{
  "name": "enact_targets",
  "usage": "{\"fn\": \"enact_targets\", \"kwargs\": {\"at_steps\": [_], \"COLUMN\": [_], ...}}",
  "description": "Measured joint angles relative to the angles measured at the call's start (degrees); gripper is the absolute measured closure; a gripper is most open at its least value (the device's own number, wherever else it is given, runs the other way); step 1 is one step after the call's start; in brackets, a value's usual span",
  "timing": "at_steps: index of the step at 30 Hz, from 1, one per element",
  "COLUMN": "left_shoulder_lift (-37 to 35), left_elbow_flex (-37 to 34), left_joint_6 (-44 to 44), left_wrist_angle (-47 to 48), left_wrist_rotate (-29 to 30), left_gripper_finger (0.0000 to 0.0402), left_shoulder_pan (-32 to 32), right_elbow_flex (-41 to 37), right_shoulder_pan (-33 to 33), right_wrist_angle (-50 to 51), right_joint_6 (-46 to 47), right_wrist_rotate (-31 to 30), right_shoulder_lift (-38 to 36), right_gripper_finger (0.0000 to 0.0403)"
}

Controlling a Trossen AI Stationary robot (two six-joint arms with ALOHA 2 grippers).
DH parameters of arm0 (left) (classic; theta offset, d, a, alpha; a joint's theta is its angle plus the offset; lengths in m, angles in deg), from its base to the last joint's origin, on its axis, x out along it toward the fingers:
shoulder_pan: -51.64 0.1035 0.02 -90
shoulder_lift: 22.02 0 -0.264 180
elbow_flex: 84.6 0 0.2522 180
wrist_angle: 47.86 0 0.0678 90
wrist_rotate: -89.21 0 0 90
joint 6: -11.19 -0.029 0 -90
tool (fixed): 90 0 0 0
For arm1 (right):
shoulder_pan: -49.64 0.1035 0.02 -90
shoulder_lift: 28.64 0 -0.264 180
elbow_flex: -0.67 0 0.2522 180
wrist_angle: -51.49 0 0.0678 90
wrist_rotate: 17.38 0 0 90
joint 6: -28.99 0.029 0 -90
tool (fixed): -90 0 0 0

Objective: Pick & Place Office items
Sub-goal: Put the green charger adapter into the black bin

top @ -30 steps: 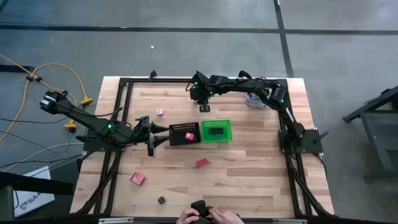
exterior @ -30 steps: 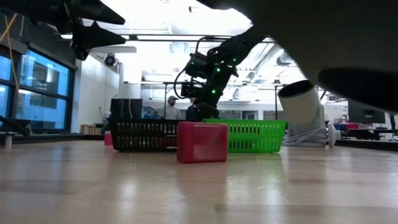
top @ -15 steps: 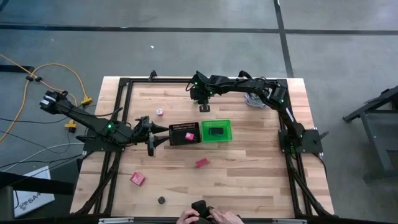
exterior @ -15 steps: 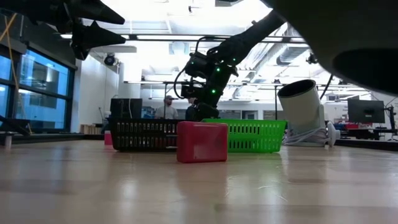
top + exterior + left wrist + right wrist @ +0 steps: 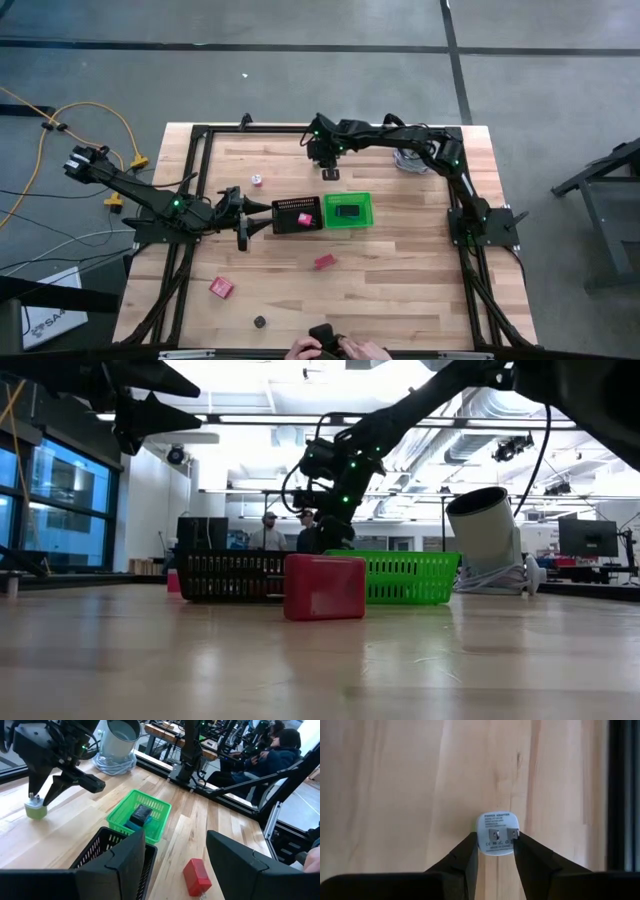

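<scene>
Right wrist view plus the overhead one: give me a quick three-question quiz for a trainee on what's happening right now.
1. True or false: the right hand is shut on the white power adapter.
2. Pick one: the green bin sits A) beside the black mesh tray; B) stacked on top of it; C) at a table corner.
3. Short answer: what colour is the loose block nearest the green bin?

Key: 1 false; 2 A; 3 red.
</scene>
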Motion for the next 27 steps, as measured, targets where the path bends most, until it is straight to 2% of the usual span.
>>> {"fn": "enact_targets", "kwargs": {"at_steps": [17,27], "left_shoulder_lift": [0.0,0.0], "left_elbow_flex": [0.0,0.0], "left_joint_6": [0.0,0.0], "left_wrist_angle": [-0.1,-0.1], "left_wrist_rotate": [0.0,0.0], "left_gripper_finger": [0.0198,0.0198], "left_shoulder_pan": [0.0,0.0], "right_elbow_flex": [0.0,0.0], "right_shoulder_pan": [1.5,6.2], "right_wrist_angle": [1.2,2.9], "right_joint_6": [-0.9,-2.6], "right_wrist_rotate": [-0.2,-0.3], "right_shoulder_lift": [-2.4,-5.2], "right_gripper_finger": [0.0297,0.0359]}}
